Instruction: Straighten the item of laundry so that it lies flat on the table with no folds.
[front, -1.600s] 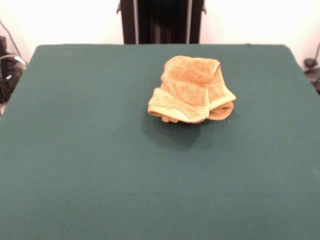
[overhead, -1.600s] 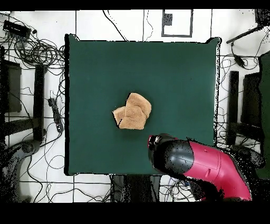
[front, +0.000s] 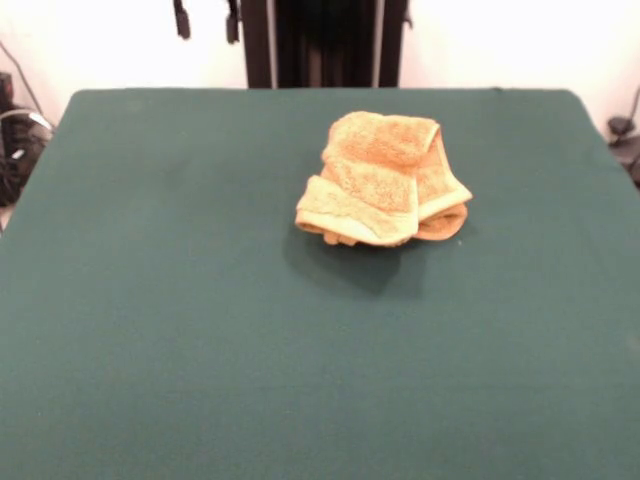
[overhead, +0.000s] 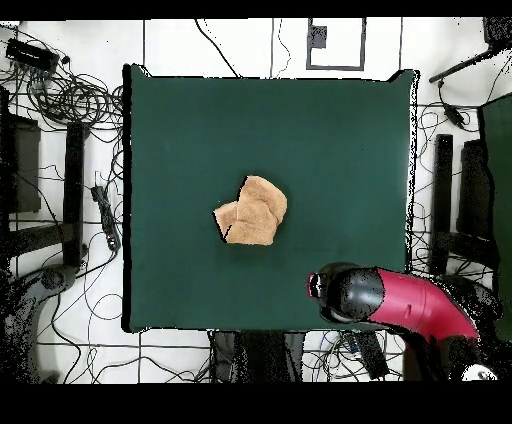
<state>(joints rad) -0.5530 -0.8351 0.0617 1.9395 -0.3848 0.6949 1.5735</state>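
Towel (front: 383, 180) still bunched in folds mid-table (front: 150, 330); nothing flattened yet. Gripper (front: 206, 20) parted, empty, upper left.

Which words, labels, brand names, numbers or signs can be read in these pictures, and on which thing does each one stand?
There are none to read.
Folded orange-tan terry-cloth towel: no label or tag shows.
Dark green felt-covered table: plain, with no marking.
Red and black robot arm: no lettering can be made out.
Gripper: only two dark tips at the top edge, unmarked.
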